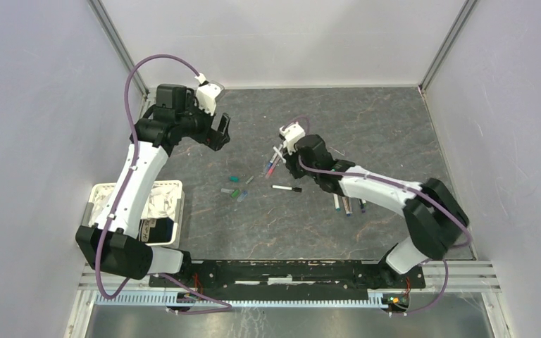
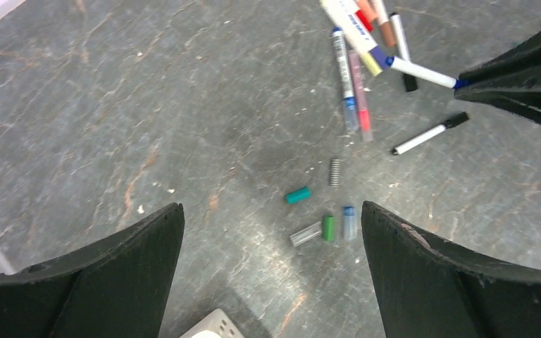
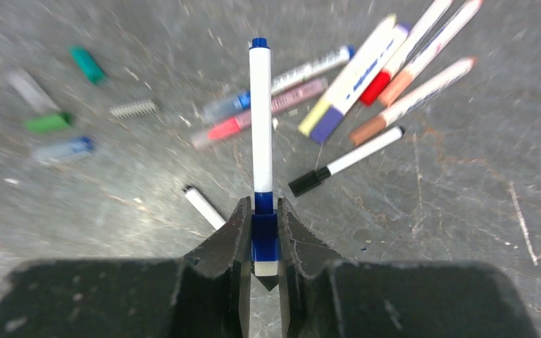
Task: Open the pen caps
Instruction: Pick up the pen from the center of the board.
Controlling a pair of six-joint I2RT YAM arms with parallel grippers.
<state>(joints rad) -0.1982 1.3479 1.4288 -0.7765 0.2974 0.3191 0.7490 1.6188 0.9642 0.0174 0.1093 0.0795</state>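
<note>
While the right gripper (image 3: pixel 262 209) is clenching what I take for the blue cap (image 3: pixel 265 238) of a white-barrelled pen (image 3: pixel 259 120), holding it out above the table (image 2: pixel 113 105), I am judging the pen light, stiff and slippery. The bare mid-barrel is looking like the best hold. The left gripper (image 2: pixel 271 205) is hanging released over loose caps (image 2: pixel 328 227), and other pens (image 2: pixel 356 77) are lying heaped nearby.
</note>
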